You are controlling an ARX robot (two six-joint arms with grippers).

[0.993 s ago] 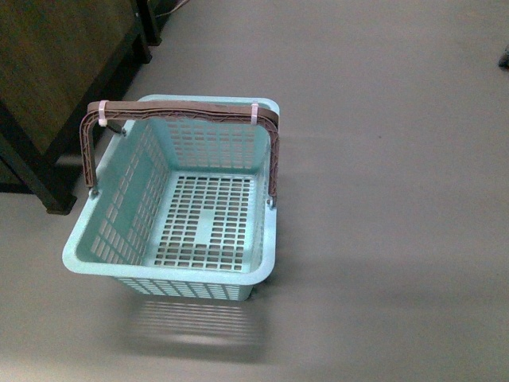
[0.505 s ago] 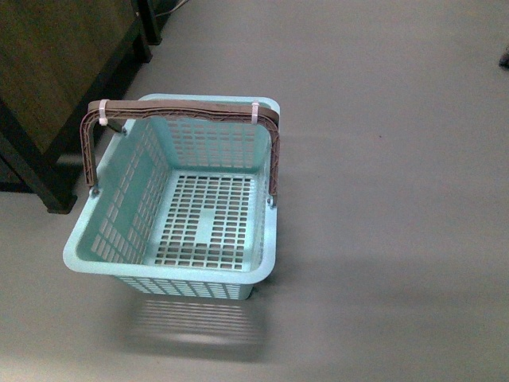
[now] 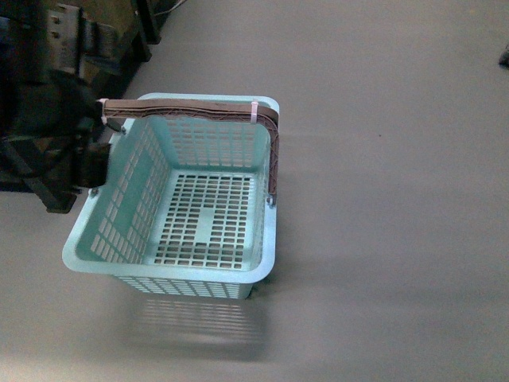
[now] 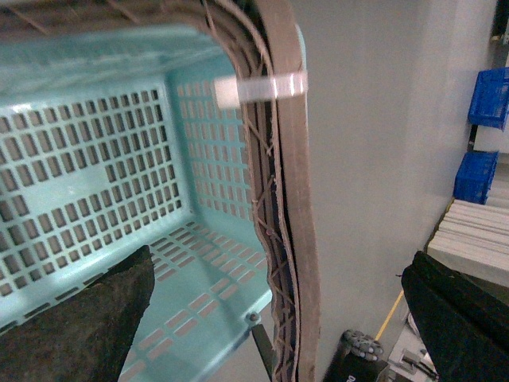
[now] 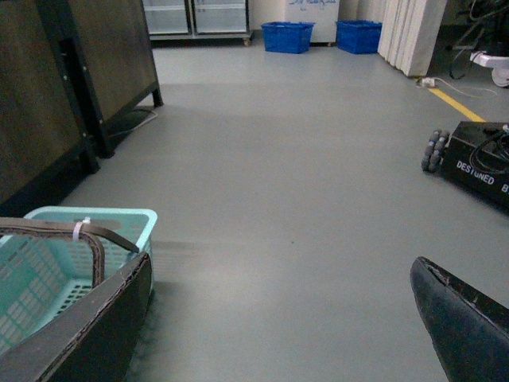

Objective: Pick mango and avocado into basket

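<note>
the left gripper (image 4: 277,267) has just come in beside the empty basket (image 3: 159,272). it and the right gripper (image 5: 282,261) are wide open, holding nothing. no mango or avocado is in yet.

The floor (image 3: 382,159) is a smooth, bare grey surface with a dull sheen. The basket (image 3: 171,275) stands directly on it, upright, its brownish handle (image 3: 183,107) raised over the far rim, and casts a slotted shadow on the floor just in front. Beside the basket, a dark wooden cabinet (image 5: 111,56) rests on black legs. Well apart, two blue crates (image 5: 286,37) sit at the far wall, a yellow line (image 5: 453,103) is painted on the floor, and a black wheeled unit (image 5: 481,159) stands near that line.
</note>
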